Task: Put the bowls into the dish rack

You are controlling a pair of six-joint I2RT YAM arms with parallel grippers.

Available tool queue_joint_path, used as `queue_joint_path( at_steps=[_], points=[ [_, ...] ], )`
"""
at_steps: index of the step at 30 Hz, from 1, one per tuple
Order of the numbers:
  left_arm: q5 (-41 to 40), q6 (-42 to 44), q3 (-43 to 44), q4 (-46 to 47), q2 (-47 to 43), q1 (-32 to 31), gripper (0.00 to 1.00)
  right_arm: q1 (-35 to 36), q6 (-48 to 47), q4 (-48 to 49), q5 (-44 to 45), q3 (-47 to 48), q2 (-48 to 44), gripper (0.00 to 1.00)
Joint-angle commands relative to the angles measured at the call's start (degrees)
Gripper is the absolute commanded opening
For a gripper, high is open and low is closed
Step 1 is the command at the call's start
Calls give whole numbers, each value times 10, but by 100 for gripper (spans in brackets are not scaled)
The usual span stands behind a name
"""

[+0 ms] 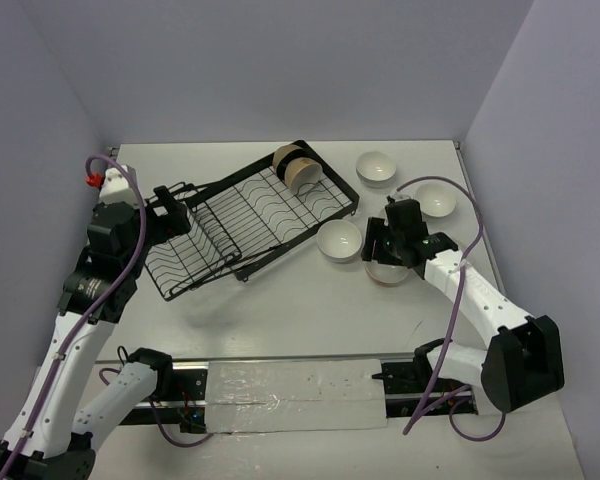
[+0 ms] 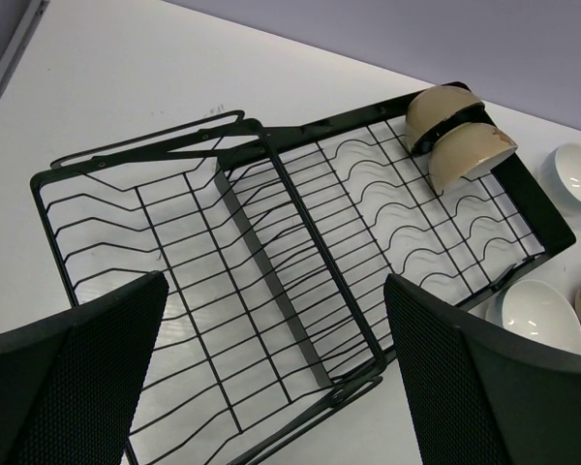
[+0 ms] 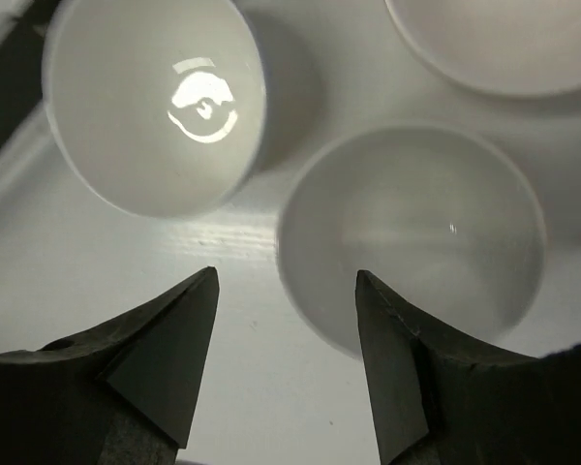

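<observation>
White flat surface [image 1: 280,320] carries everything.

Black wire rectangular dish rack [image 2: 300,223], two joined sections, lies under and ahead of the left fingers [image 1: 173,210]. They are spread wide with nothing between them, hovering over the rack's near section, clear of the wires.

At the rack's far right corner as seen from the left fingers, two cream ceramic racked bowls [image 2: 445,108] [image 2: 473,155] stand on edge among the tines, pressed together. A dark band shows between them; can't tell what it is.

Five loose bowls sit on the surface off the right end of the rack, one partly hidden behind the right gripper in the top view:
- near white round ceramic bowl [image 3: 412,237]: upright, directly below the right fingers [image 1: 388,256]. In the right wrist view its near-left rim sits in the gap between the fingers, and most of the bowl is ahead of the right-hand finger. Can't tell whether it's touched.
- glare-spot white round bowl [image 1: 340,241]: ahead-left of the right fingers, just beside the rack's edge, near the first bowl but apart from it.
- two far white round bowls [image 1: 376,167] [image 1: 435,198]: further ahead of the right fingers, apart from each other and from the rack.

The right fingers are parted and grip nothing.
</observation>
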Motion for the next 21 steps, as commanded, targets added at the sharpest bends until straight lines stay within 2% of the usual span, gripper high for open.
queue_joint_path(
  at_steps=[1,9,17,21],
  points=[
    [13,4,-5,27,-7,-8,99,-2,-2,-28,-21,-34,-20,65],
    [8,10,-7,13,-13,-17,99,14,0,11,-28,-54,2,56],
    [2,11,-7,6,-15,-17,99,41,-10,16,9,-32,50,51],
    [-1,14,-4,2,-16,-17,99,55,-15,15,23,-20,62,41]
  ],
)
